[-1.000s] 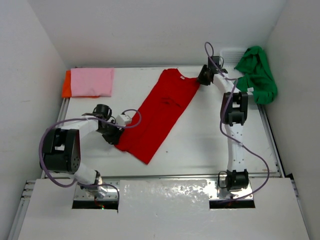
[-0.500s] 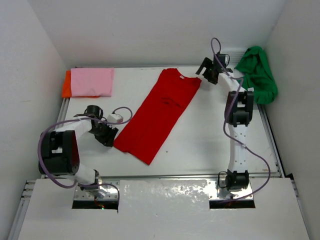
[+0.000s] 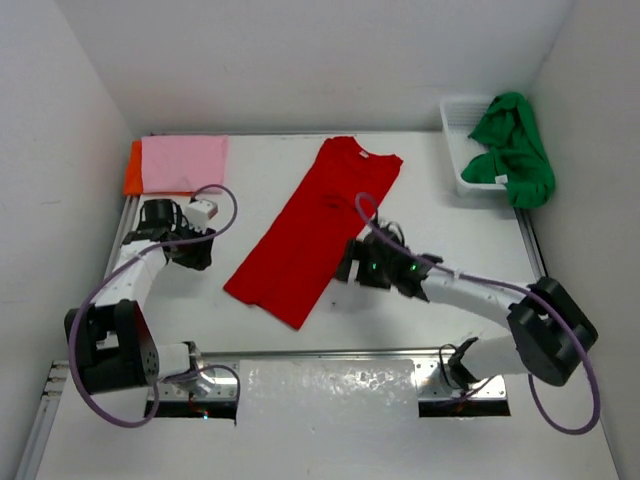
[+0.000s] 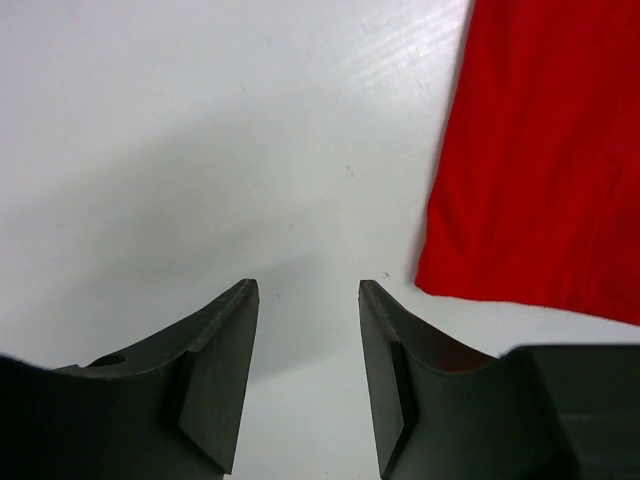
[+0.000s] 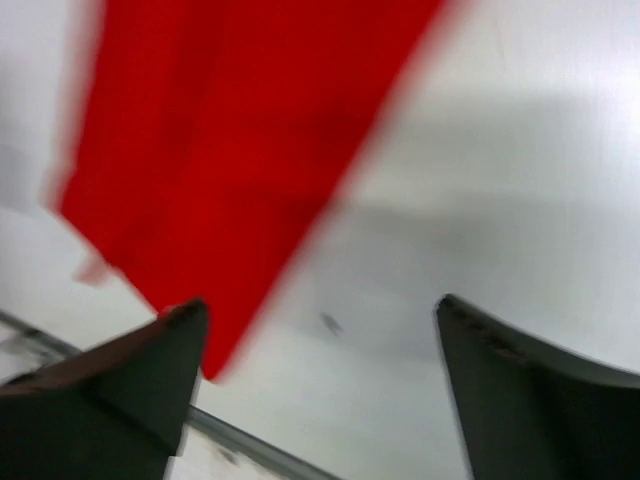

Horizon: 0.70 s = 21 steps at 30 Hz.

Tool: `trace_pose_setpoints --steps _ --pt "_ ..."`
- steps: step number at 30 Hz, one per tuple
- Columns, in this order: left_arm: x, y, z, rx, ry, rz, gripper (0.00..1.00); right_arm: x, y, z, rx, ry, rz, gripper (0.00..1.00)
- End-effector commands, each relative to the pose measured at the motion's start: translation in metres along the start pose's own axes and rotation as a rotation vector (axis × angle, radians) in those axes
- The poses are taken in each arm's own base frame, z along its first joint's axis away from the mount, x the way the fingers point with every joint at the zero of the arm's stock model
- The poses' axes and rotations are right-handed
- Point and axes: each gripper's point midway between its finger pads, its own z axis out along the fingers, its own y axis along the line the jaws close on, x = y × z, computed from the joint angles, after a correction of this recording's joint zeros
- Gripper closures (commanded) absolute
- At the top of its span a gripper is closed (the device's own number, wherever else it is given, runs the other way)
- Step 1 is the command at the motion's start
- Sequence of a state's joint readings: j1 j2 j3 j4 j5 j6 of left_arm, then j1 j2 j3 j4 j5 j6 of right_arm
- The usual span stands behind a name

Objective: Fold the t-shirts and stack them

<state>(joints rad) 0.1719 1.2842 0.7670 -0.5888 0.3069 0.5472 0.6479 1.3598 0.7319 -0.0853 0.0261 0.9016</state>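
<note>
Red t-shirt [image 3: 315, 235] lies flat on the table [image 3: 420, 200] as a long diagonal strip.

Left gripper [image 4: 305, 290] is partly spread and empty, beside the shirt's near left corner. Right gripper [image 5: 320, 310] is spread wide and empty, just beside its right edge.

Advised: pinch both near corners squarely, then fold toward the collar.

The table's near edge crowds the shirt's lowest corner. Open room lies to the shirt's right.

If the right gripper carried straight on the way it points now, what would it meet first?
Most likely the long edge of the red t-shirt facing it, just ahead of the open right gripper. It seems tilted downward, though, so it might touch the bare table first; depth is unclear.
</note>
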Motion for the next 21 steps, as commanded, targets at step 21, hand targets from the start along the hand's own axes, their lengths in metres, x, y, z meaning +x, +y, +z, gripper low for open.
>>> trace_pose_setpoints --steps 21 --pt "-0.054 0.006 -0.047 -0.11 -0.293 0.014 0.56 0.169 0.053 0.045 -0.025 0.079 0.42 0.44"
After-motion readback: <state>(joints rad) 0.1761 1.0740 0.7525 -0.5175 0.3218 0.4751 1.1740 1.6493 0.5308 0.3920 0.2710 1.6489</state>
